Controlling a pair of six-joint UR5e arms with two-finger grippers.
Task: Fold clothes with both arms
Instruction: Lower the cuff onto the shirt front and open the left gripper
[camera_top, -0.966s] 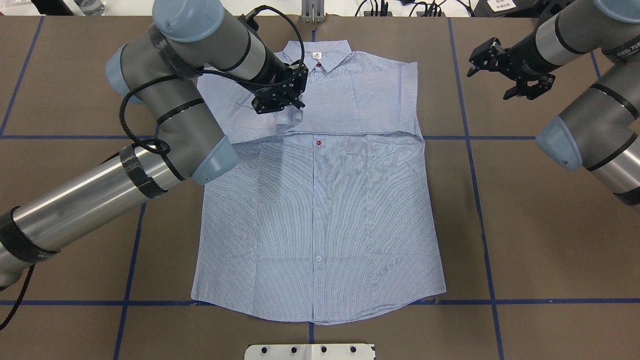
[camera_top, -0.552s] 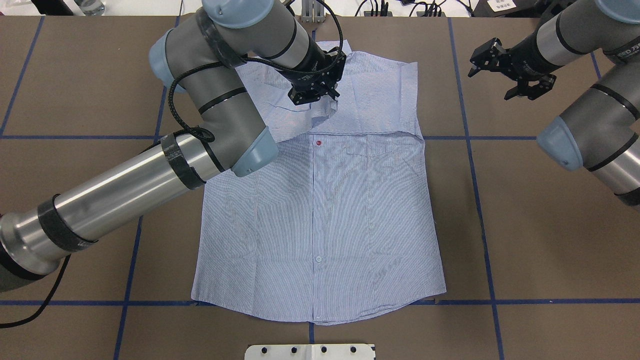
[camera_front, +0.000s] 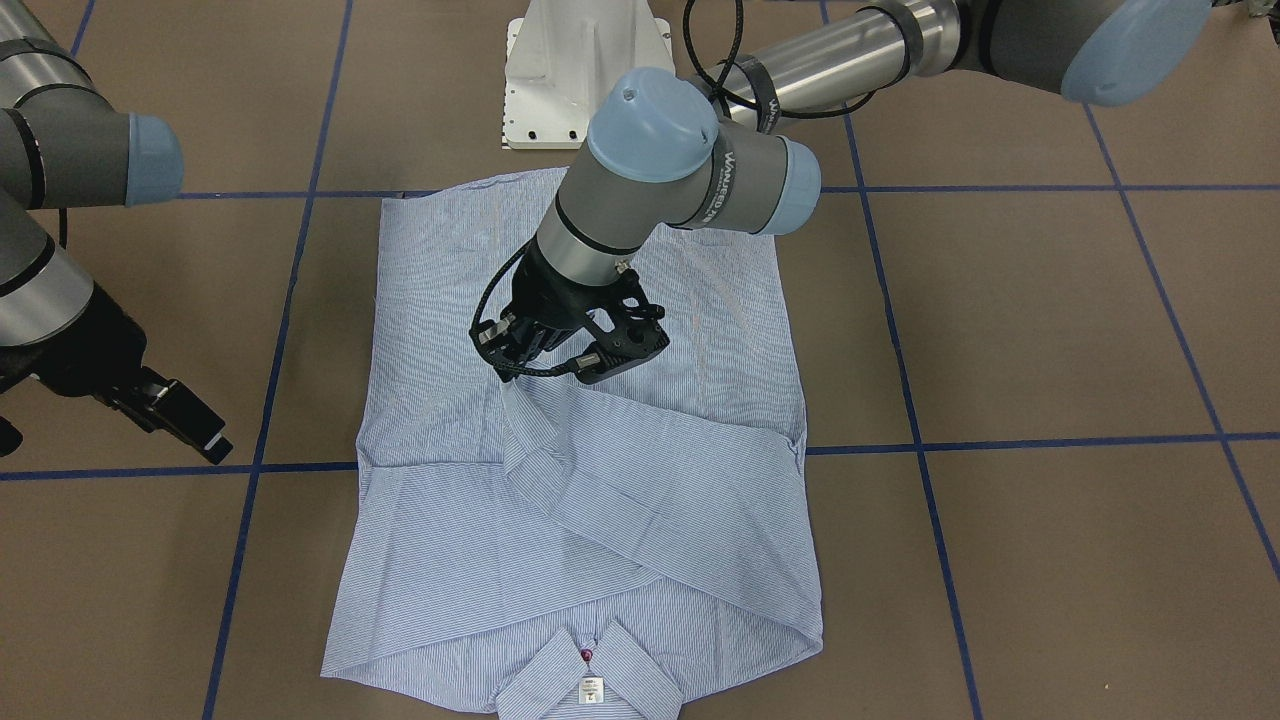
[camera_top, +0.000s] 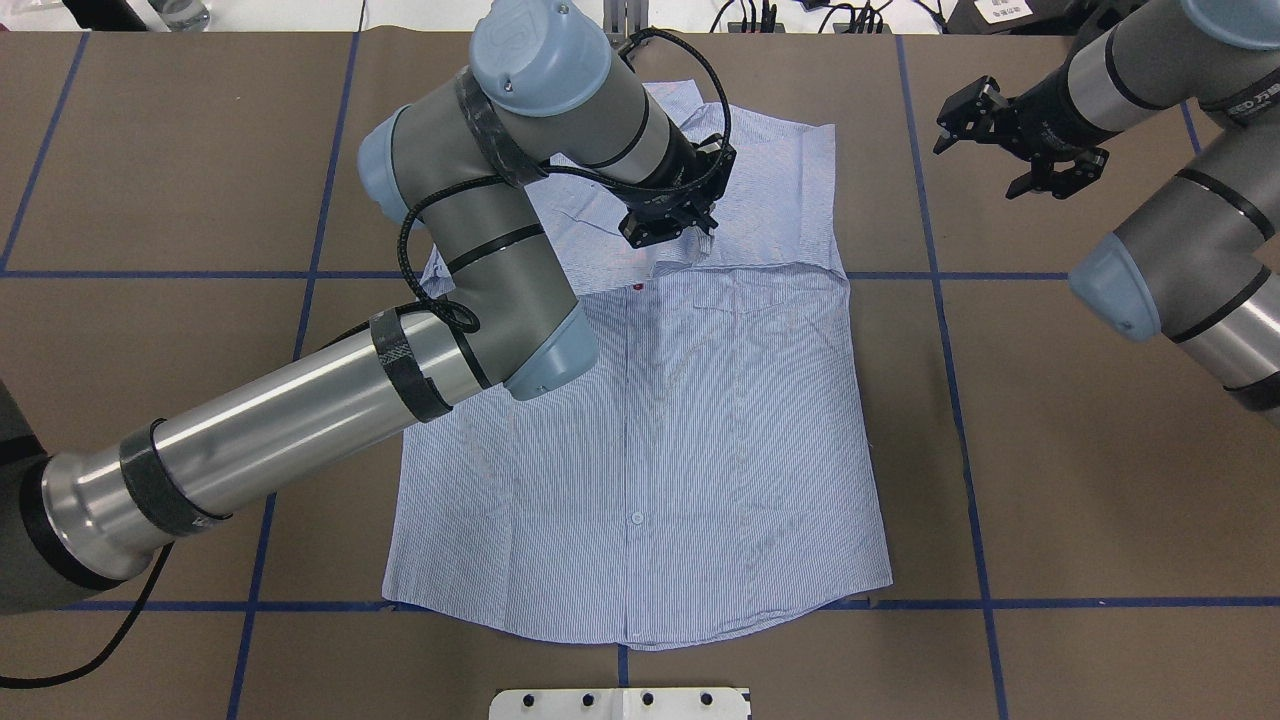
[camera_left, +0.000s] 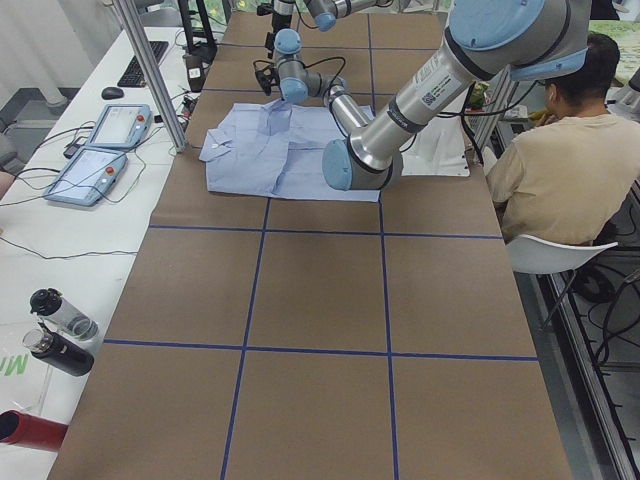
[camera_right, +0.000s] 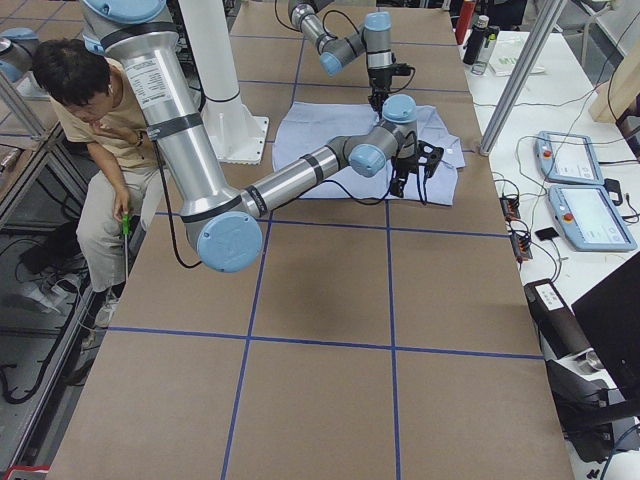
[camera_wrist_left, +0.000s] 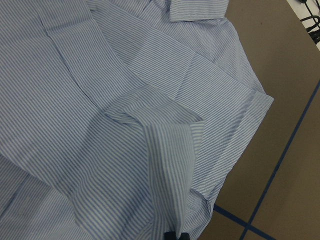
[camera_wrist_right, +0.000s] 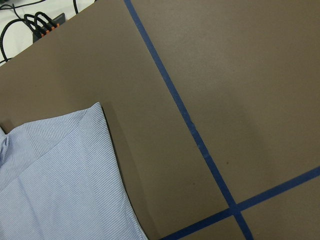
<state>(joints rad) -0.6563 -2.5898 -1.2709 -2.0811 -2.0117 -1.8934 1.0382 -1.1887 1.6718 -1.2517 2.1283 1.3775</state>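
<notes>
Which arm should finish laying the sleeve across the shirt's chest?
Left. Its black two-finger claw pinches the raised sleeve of the light blue striped button-up shirt, over the chest. The right claw hangs open above the brown table, beside the shirt.

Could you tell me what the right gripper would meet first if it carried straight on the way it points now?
Probably the brown table, just beside the shirt: the right gripper aims there in its wrist view, though depth is unclear.

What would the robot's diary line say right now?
left pincer: shut on sleeve, held over shirt | right pincer: open, off shirt, over table | stage: sleeve fold
</notes>
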